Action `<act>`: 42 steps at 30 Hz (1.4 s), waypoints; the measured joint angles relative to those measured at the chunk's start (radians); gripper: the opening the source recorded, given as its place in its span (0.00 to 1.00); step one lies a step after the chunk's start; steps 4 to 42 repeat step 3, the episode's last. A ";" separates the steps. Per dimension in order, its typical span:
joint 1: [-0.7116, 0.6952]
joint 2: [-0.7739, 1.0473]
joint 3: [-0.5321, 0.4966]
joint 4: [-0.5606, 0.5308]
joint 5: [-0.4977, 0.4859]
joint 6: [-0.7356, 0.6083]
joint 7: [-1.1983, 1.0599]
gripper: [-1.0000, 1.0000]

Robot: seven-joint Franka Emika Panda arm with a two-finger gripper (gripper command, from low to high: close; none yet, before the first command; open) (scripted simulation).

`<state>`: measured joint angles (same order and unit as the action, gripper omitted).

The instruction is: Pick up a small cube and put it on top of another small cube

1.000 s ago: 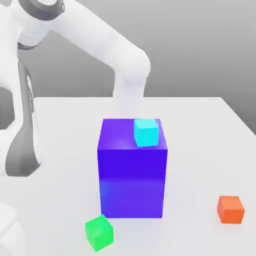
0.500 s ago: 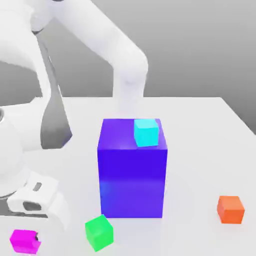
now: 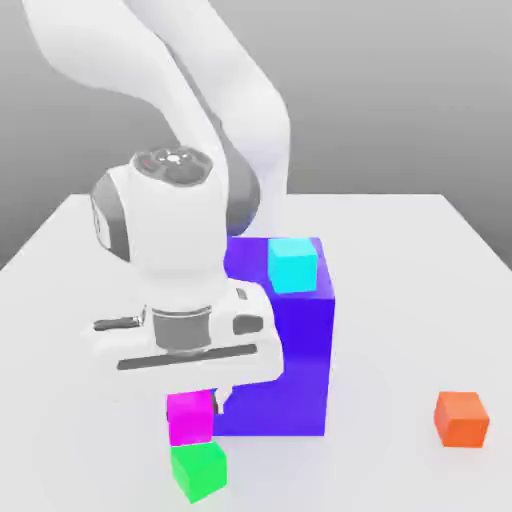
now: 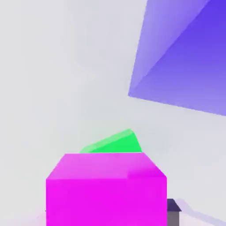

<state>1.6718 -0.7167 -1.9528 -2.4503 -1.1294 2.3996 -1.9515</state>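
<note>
Two small cubes at issue — magenta cube [image 3: 190,418] clamped between the fingers of the gripper [image 3: 192,417], green cube [image 3: 198,469] resting on the white table [image 3: 400,250] directly beneath, near the front lower corner of the large blue-purple block [image 3: 290,350].

Position of carried item: just above the green cube in the exterior view, bottom face close to the green top face — touching or a sliver apart, not determinable. In the hand view, magenta cube [image 4: 106,190] in the foreground, a wedge of green cube [image 4: 115,143] showing past its far edge.

Risks, judged:
- Offset placement. Green cube turned at an angle to the magenta one and shifted slightly toward the exterior view's right; release off centre likely to leave an overhang, or a tip and slide to the table.
- Drop from height. Release before contact liable to bounce the cube off so small a landing face.
- Nudging the base. Further descent with corners misaligned liable to push the green cube sideways.
- Side contact. Blue-purple block close beside the hand; sideways correction toward it liable to brush the wall.

Not at risk: cyan cube [image 3: 292,265] atop the block, orange cube [image 3: 461,417] well apart.

Arm pose: white arm [image 3: 190,90] arched over from behind, wrist folded down, hand pointing straight down, fingers shut on the magenta cube.
</note>
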 joint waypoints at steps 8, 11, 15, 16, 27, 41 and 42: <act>0.000 0.000 0.000 0.000 0.000 0.000 0.000 1.00; 0.000 0.000 0.000 0.000 0.000 0.000 0.000 1.00; 0.000 0.000 0.000 0.000 0.000 0.000 0.000 1.00; 0.000 0.000 0.000 0.000 0.000 0.000 0.000 1.00; 0.000 0.000 0.000 0.000 0.000 0.000 0.000 1.00; 0.000 0.000 0.000 0.000 0.000 0.000 0.000 1.00; 0.000 0.000 0.000 0.000 0.000 0.000 0.000 1.00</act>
